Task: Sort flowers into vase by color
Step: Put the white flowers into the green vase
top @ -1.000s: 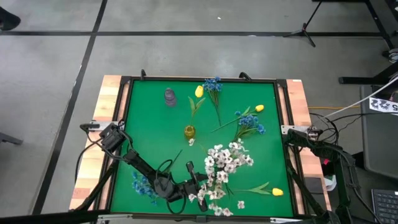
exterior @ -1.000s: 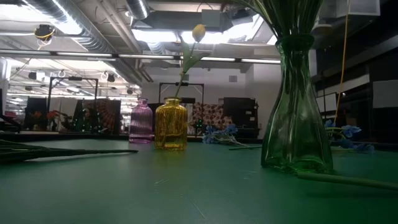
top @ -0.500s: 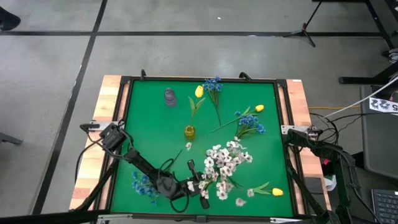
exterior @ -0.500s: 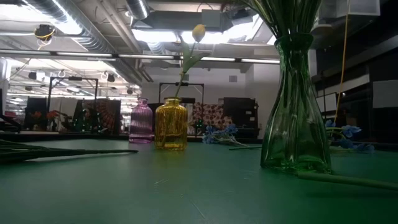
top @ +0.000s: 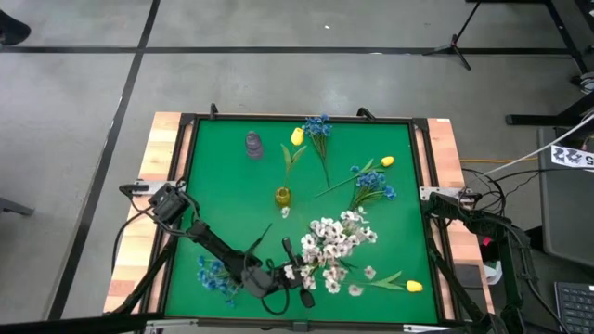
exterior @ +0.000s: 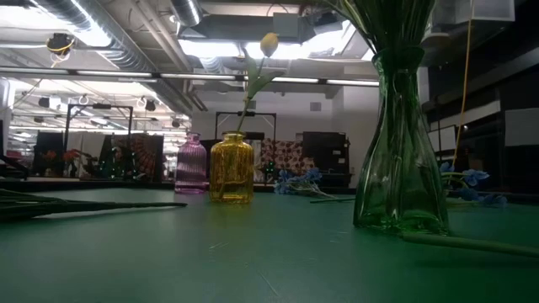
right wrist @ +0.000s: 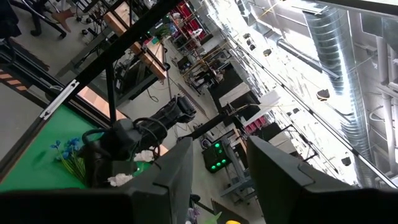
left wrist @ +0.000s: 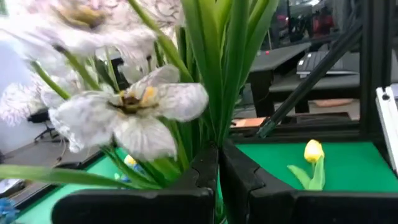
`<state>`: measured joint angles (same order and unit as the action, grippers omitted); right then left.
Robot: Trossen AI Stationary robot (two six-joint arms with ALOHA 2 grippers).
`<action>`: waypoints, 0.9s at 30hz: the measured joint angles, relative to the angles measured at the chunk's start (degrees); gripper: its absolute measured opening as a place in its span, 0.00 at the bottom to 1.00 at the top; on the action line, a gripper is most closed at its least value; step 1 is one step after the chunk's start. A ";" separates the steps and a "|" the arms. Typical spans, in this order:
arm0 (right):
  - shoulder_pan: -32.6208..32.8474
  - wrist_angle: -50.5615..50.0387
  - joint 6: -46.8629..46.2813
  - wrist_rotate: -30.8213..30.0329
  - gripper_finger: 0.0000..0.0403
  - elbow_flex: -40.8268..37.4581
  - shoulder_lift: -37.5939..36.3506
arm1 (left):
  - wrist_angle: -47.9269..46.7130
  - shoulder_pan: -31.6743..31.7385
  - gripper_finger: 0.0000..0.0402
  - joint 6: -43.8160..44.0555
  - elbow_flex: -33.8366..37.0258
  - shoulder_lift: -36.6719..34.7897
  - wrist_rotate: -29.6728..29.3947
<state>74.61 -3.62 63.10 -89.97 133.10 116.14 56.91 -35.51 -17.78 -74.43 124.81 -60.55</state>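
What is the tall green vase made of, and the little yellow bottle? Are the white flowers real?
The tall green vase looks like clear tinted glass: glossy, stems showing through. The small yellow bottle seems to be amber glass too, shiny and see-through. The white flowers look fake, probably fabric: the petals are thin and papery with frayed-looking edges.

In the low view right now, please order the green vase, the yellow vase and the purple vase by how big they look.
1. green vase: largest, though nearest the camera, so true size is unsure.
2. yellow vase.
3. purple vase: smallest, but it stands behind the yellow one.
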 joint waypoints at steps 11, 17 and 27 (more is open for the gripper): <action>0.00 0.00 0.01 -0.01 0.38 0.00 0.00 | -4.38 0.09 0.01 4.44 0.00 0.00 -0.16; 0.00 0.01 0.00 -0.02 0.38 0.00 0.00 | -6.24 0.29 0.01 6.98 -0.01 0.00 -0.13; 0.00 0.02 -0.01 -0.01 0.38 0.00 0.00 | -8.62 0.55 0.01 8.60 -0.04 0.00 -0.16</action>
<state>74.61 -3.60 63.09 -89.99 133.10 116.14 48.29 -34.96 -9.18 -74.48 124.81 -60.71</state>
